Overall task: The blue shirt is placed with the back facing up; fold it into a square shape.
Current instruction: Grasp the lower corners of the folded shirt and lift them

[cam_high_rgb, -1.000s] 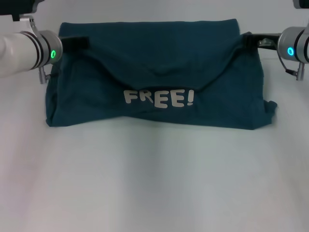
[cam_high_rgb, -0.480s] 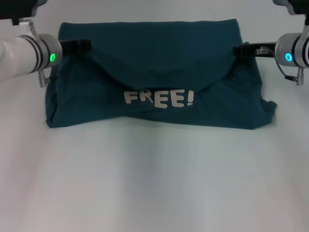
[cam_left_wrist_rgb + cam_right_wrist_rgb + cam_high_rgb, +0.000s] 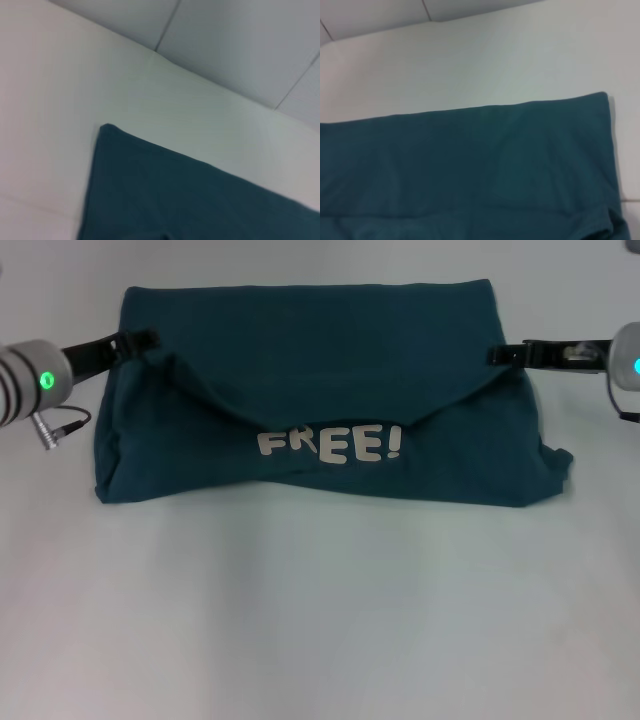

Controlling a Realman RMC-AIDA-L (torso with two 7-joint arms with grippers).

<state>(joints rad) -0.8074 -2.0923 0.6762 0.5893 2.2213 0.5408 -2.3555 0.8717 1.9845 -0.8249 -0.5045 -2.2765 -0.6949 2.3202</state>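
The blue shirt [image 3: 320, 390] is lying folded on the counter [image 3: 320, 620]. The left gripper [image 3: 140, 341] and right gripper [image 3: 497, 356] are sitting at its side edges; I cannot tell the jaws' state. Snagged cloth could undo the fold.

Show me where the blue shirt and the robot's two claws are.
blue shirt [image 3: 320, 380]: head view, plain cloth above the lettering.
left claw [image 3: 140, 339]: head view, fingertips at the shirt's left edge.
right claw [image 3: 500, 355]: head view, fingertips at the shirt's right edge.

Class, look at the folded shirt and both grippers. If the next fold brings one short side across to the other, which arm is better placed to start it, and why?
Probably neither: the left gripper and right gripper each sit at their own edge of the blue shirt.
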